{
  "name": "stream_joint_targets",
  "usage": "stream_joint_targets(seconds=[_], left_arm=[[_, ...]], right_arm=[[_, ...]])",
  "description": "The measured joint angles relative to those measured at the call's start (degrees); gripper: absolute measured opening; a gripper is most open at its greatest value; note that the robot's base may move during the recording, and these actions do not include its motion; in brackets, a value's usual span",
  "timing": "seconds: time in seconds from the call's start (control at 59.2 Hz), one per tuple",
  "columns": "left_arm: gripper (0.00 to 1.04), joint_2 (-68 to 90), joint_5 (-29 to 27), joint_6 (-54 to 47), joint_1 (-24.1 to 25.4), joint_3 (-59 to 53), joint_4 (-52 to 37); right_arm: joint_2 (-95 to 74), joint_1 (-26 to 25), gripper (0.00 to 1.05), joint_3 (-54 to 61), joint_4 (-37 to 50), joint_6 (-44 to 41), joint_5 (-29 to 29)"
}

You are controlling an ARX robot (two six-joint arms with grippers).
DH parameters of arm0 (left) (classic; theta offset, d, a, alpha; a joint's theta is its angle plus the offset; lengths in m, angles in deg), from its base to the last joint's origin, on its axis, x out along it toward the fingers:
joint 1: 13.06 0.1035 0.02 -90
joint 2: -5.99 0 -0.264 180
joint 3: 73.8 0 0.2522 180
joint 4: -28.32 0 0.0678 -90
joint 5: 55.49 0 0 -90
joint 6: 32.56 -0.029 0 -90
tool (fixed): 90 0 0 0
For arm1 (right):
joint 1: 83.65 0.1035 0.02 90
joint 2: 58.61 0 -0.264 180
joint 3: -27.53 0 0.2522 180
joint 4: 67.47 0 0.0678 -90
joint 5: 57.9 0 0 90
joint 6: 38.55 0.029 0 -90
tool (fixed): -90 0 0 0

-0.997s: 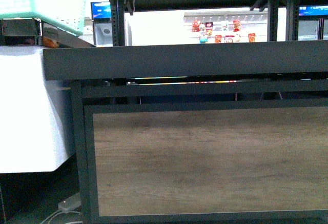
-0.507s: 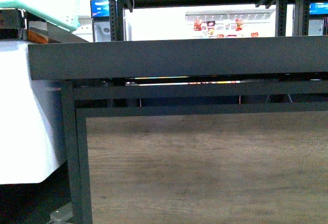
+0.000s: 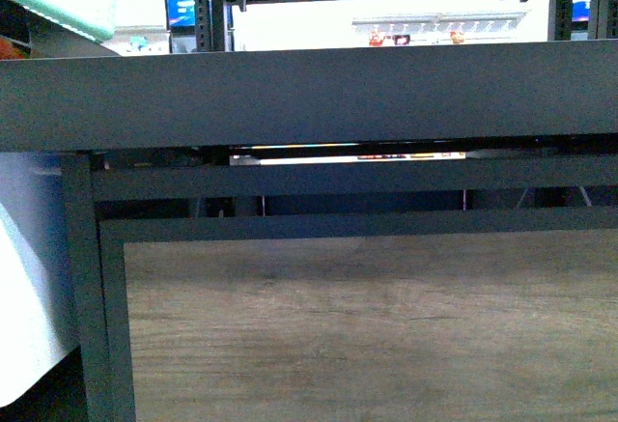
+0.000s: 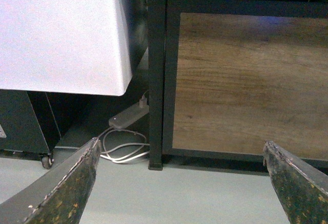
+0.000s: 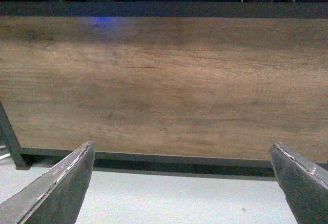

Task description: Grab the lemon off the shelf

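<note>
- Where the front view begins at its far left, I read a corner of a mint-green basket (image 3: 58, 12) above a white draped worktop (image 3: 29, 287).
- Next comes the shelf (image 3: 309, 94). Its dark grey deck edge spans the whole view, close to the camera, with a grey corner post (image 3: 82, 287) under it at the left and the wood-grain front panel (image 3: 367, 325) below.
- Above the deck, far behind, I see a blue screen (image 3: 179, 7) and a bright store wall with small red packets (image 3: 401, 38).
- Left wrist view: the left end effector (image 4: 180, 146) is spread wide and holds nothing. Its worn fingers (image 4: 61, 188) frame the shelf's corner post. A power strip (image 4: 128, 116) and a looped white cable (image 4: 123, 152) lie on the pale floor (image 4: 179, 193) just beside the post.
- Right wrist view: the right end effector (image 5: 183, 146) is likewise spread wide and empty, facing the wood-grain panel above the floor.
- Lemon: it shows in none of the three views. From my camera the deck's top surface is hidden behind its own edge, so I cannot tell where on the shelf the fruit lies.
</note>
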Motion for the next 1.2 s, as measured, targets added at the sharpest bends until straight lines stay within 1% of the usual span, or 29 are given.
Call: stream_joint_targets(seconds=[1.2], left_arm=[[0.97,0.0,0.0,0.0,0.0,0.0,0.0]], right_arm=[[0.0,0.0,1.02,0.0,0.0,0.0,-0.1]])
